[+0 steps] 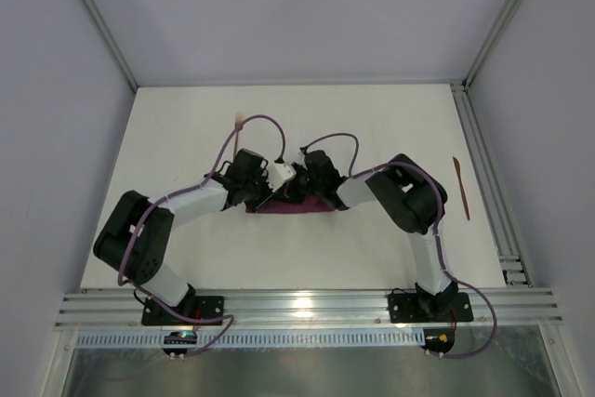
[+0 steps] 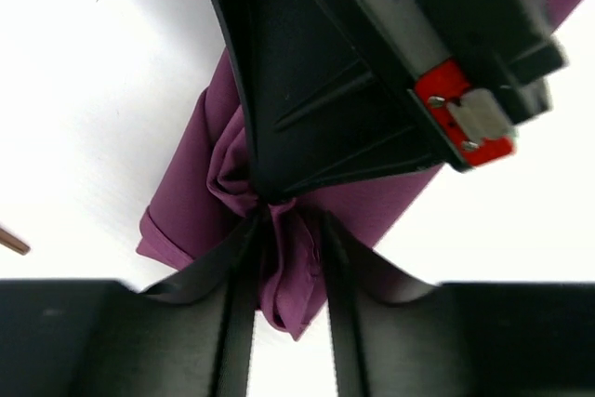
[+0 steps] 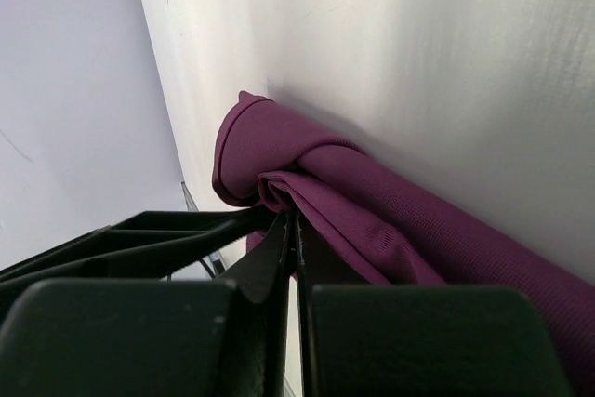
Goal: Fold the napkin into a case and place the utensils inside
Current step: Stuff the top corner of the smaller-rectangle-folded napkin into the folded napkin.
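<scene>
The napkin [image 1: 296, 206], in a bunch at the tips of both the left gripper [image 2: 290, 230] and the right gripper [image 3: 290, 228], only the right one clamped on its cloth, is best drawn taut between them and laid flat on the tabletop [image 1: 372, 118] once both grip it.

The soft, bunched cloth napkin [image 1: 296, 204] was deep magenta-purple, plain and unpatterned. The thin metal utensil [image 1: 462, 188] by the right edge of the cream-white tabletop [image 1: 372, 127] was copper-brown. The small fork [image 1: 241, 124] near the far edge had a pale rosy head. The left gripper [image 2: 291, 230] and right gripper [image 3: 290, 225] were black.
</scene>
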Controlling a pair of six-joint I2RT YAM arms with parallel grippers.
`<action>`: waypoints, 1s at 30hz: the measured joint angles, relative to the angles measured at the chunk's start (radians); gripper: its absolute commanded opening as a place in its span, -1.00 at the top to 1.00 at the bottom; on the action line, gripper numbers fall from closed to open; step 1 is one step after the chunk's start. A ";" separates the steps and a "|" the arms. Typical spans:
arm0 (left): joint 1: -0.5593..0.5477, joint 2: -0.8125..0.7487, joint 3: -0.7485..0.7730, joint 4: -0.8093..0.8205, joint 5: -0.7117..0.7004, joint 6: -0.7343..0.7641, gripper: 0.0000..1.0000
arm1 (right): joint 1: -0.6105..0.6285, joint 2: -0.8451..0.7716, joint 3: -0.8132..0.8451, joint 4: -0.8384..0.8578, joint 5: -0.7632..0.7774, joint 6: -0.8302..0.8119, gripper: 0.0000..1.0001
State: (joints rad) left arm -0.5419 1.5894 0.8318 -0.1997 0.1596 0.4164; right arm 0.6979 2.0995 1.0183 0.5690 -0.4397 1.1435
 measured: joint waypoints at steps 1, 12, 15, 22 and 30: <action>0.000 -0.006 0.000 -0.005 0.004 0.002 0.12 | 0.001 0.000 0.000 0.000 0.005 0.000 0.94; 0.025 -0.187 0.109 -0.196 0.132 -0.023 -0.01 | 0.001 0.019 -0.002 0.007 0.023 -0.003 0.94; 0.075 -0.205 0.125 -0.205 0.125 -0.051 0.13 | 0.001 0.019 -0.002 0.007 0.024 -0.009 0.94; 0.118 -0.026 0.185 -0.243 0.034 -0.085 -0.12 | 0.001 0.019 -0.002 0.008 0.027 -0.018 0.94; 0.117 0.086 0.185 -0.282 0.017 -0.124 1.00 | 0.001 0.019 -0.001 0.010 0.028 -0.023 0.94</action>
State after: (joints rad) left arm -0.4248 1.6756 1.0168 -0.4812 0.1764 0.2928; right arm 0.6991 2.1185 1.0172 0.5785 -0.4118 1.1206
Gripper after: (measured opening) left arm 0.173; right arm 0.036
